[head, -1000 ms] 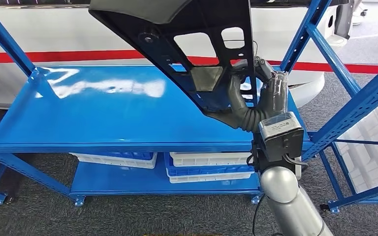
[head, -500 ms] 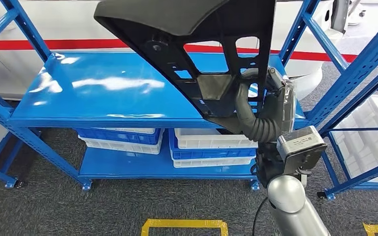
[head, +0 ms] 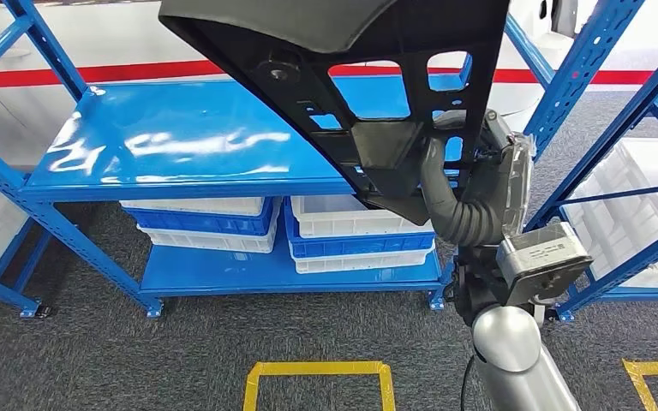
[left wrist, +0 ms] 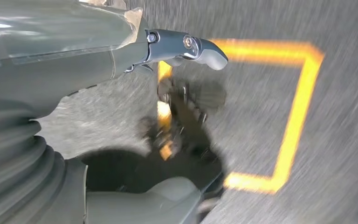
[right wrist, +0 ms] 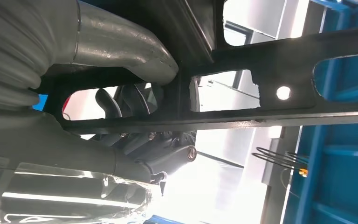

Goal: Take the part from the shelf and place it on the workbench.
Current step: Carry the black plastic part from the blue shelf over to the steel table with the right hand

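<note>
The head view looks forward and down from high on the robot at the blue metal shelf rack (head: 180,145). The left wrist view faces grey carpet with yellow tape outline (left wrist: 293,116), close. The right wrist view sits close under the black perforated plastic panel (right wrist: 270,107), shared with the head view (head: 368,77).

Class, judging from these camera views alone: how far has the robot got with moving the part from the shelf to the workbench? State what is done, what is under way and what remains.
Done: the black part is off the blue shelf, raised above it. In hand: the right hand grips the part's frame. The left hand hangs over the floor holding nothing. Left: carrying it to the workbench and setting it down.
</note>
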Controlling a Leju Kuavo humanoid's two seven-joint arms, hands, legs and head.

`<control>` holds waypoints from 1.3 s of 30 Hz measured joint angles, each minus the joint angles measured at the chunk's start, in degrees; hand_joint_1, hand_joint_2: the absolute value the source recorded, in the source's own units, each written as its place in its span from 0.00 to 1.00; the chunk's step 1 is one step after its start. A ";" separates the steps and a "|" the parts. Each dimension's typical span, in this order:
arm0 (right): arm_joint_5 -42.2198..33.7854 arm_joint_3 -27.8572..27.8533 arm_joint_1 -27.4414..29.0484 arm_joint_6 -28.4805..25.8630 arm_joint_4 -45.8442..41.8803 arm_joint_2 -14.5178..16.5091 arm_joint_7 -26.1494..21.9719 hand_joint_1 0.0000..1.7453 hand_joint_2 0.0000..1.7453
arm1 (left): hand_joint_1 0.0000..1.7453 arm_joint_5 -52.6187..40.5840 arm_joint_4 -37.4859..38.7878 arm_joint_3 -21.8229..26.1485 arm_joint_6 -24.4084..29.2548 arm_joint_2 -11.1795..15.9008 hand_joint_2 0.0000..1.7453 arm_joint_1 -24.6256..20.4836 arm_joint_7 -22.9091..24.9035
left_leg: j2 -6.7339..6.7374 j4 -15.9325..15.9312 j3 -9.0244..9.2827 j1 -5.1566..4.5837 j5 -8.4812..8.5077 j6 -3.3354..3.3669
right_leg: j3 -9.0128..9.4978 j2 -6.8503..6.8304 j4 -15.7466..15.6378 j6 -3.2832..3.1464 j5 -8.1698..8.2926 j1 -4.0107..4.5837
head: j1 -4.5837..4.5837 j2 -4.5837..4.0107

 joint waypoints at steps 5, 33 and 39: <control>1.34 0.26 0.56 0.22 -0.17 0.79 0.42 1.00 1.00 | 0.00 -2.34 -1.27 -7.74 3.04 1.51 1.00 -2.10 1.03 | -0.04 4.33 3.33 0.17 0.42 -0.30 | -3.58 -0.14 0.81 0.32 2.38 0.36 | -0.09 0.00; 0.65 -1.74 2.16 0.52 -1.16 0.45 -0.49 1.00 1.00 | 0.00 17.02 -2.03 -12.34 -0.39 3.32 1.00 -2.94 2.82 | 0.03 7.57 -2.04 -0.12 -1.92 -0.11 | -1.21 -0.12 -0.39 -0.15 1.19 0.63 | -0.25 0.00; -0.60 -2.10 2.02 0.80 -0.56 1.39 -0.37 1.00 1.00 | 0.00 20.53 -2.04 -12.72 -0.09 3.46 1.00 -2.93 1.64 | -0.19 -6.61 10.28 -0.27 1.44 0.41 | -5.16 -0.22 1.89 1.29 2.99 0.95 | -0.27 0.00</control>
